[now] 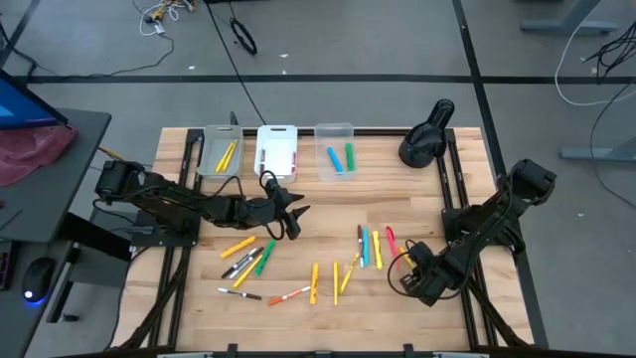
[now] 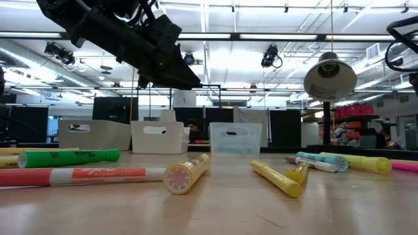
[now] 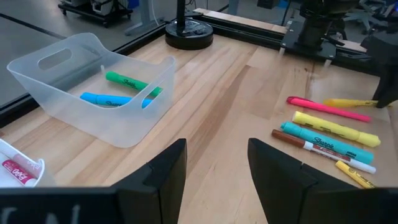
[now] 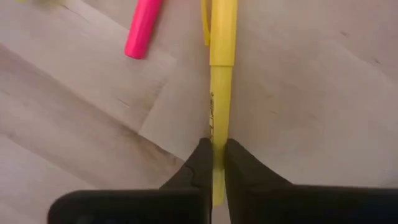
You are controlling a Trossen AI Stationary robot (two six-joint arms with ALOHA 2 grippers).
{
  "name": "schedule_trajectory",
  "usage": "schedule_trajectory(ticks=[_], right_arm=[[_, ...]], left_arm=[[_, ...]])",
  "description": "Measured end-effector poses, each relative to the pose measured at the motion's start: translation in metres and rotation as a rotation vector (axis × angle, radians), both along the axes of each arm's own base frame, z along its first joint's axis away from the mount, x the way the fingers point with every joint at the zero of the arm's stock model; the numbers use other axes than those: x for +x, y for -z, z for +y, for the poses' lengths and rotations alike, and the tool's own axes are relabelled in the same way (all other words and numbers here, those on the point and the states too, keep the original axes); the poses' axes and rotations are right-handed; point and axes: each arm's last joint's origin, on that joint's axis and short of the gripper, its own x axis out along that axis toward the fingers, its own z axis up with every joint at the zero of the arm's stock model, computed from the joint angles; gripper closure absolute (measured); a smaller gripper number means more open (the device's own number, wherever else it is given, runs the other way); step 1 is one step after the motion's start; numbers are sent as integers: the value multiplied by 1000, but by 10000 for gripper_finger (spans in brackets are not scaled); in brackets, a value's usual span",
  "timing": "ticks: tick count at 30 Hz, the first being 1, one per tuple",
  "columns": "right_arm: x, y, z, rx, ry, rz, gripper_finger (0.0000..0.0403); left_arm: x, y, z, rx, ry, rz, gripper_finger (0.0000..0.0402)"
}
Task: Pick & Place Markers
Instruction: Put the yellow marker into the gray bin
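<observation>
One yellow marker [image 4: 222,74] is pinched at its very end in your right gripper [image 4: 213,163] low over the table [image 1: 417,308], so it could swing or slip out on the lift, while your left gripper [image 3: 214,180] hangs open near the bins [image 1: 335,167].

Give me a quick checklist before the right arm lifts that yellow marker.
1. Right gripper fingers closed on the yellow marker: ok.
2. Marker centred between the fingers: ok.
3. Pink marker apart from the held one: ok.
4. Left gripper open, empty and far from the right arm: ok.
5. Bin holding yellow markers has room: ok.
6. Marker off the table yet: cannot tell.
</observation>
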Motion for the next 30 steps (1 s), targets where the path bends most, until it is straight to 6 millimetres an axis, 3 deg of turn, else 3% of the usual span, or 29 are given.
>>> schedule_trajectory(ticks=[7,12,17,23,30], right_arm=[[-3,-16,-7,-192,24,67,386],[4,-27,-9,-289,-11,-11,393],[26,-35,-12,-399,-113,-297,393],[68,-52,-17,-611,-246,-617,393],[118,-89,-20,-823,-496,-846,393]], left_arm=[[0,0,0,-6,12,-1,225],[1,0,-1,-39,92,0,225],[4,-2,0,-71,125,-42,225],[11,-8,-4,-42,235,-135,225],[32,-9,-10,-21,409,-390,211]])
